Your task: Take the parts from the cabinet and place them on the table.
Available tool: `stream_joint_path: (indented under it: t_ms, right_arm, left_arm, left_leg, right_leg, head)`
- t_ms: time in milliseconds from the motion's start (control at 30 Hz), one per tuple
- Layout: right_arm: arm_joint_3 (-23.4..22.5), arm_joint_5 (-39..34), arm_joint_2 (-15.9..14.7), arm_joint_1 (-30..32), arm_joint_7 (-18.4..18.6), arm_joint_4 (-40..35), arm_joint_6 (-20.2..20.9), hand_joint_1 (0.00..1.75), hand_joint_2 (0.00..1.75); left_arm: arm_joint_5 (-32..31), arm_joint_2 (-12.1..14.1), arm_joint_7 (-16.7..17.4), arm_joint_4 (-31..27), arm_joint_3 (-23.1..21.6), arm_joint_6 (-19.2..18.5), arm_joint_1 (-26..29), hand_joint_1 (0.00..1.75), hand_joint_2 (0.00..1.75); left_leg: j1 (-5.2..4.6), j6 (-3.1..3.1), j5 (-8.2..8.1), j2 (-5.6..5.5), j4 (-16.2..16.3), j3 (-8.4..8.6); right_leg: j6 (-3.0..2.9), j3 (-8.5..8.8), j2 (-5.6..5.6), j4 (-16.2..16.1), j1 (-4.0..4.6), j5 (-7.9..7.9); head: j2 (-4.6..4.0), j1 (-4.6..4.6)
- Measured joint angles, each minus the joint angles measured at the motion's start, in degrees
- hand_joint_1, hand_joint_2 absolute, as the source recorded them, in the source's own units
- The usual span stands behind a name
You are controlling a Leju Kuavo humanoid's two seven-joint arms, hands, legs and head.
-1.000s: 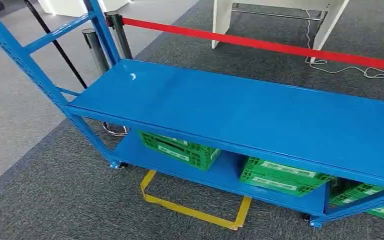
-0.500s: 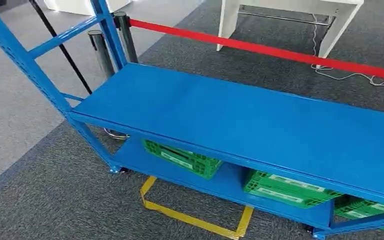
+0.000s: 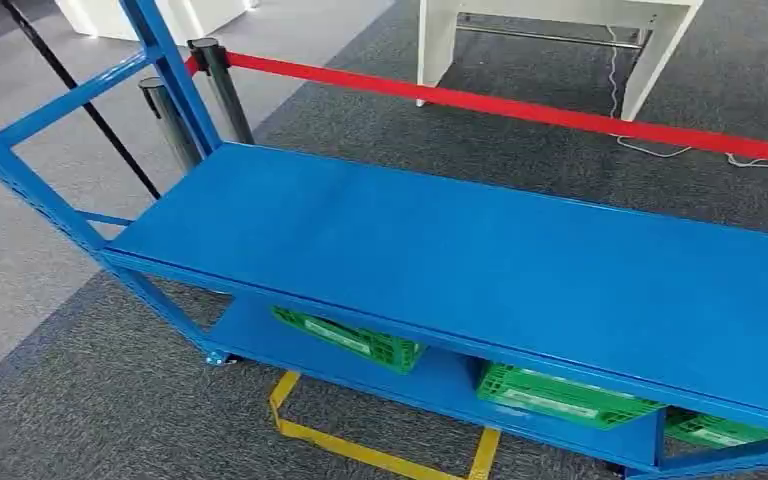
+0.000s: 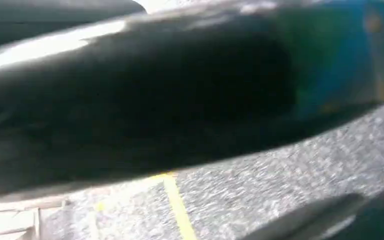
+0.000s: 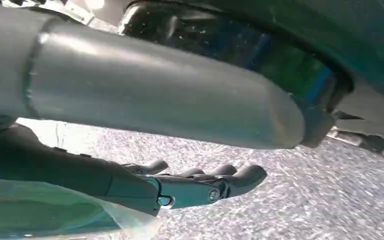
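The blue cabinet (image 3: 480, 250) runs from the left of the head view down to the lower right, its broad top shelf bare. On the lower shelf sit three green crates (image 3: 350, 340), in the bottom half of the frame, one left of centre, one right of centre, one at the lower right edge; what lies in them is hidden. A yellow tape outline (image 3: 360, 445) marks the grey carpet (image 3: 110, 400) below the cabinet. Behind it a red barrier belt (image 3: 520, 105) crosses the upper frame from two dark posts (image 3: 222, 85), before a white table (image 3: 550, 30).

The right hand (image 5: 190, 187) hangs over carpet, fingers (image 5: 230, 180) loosely extended, holding nothing, well apart from the crates. The left wrist view is blurred; I cannot tell that hand's state.
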Motion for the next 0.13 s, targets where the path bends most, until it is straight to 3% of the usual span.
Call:
stream_joint_path:
  t_ms: [33,67,133]
  right_arm:
    - [0.0,0.22,-0.13,0.01,0.02,0.0,0.66,0.0,0.0]
    - [0.0,0.51,-0.15,0.04,0.07,0.0,0.99,0.0,0.0]
    - [0.04,0.57,-0.15,0.13,-0.35,-0.02,0.61,0.0,0.0]
  left_arm:
    - [0.0,0.0,0.0,0.0,0.0,0.31,-0.07,0.0,0.0]
    - [0.0,-0.06,-0.02,-0.02,0.0,0.44,-0.07,0.0,0.0]
    - [0.68,-0.37,-0.02,0.0,0.02,0.33,0.28,0.0,0.0]
  left_leg:
    - [-0.29,0.24,-2.98,0.05,-0.06,-0.03]
    - [-0.36,0.65,-1.08,-0.09,-0.22,0.16]
    - [-0.36,1.29,-0.99,-0.13,-0.86,0.61]
  right_leg:
    - [0.52,0.01,0.15,0.08,0.15,-0.36]
    - [1.07,-0.3,0.12,0.11,0.17,-0.73]
    - [1.52,0.06,0.11,-0.68,0.16,-0.98]
  head:
    - [0.0,-0.19]
    - [0.02,-0.24]
    - [0.0,-0.35]
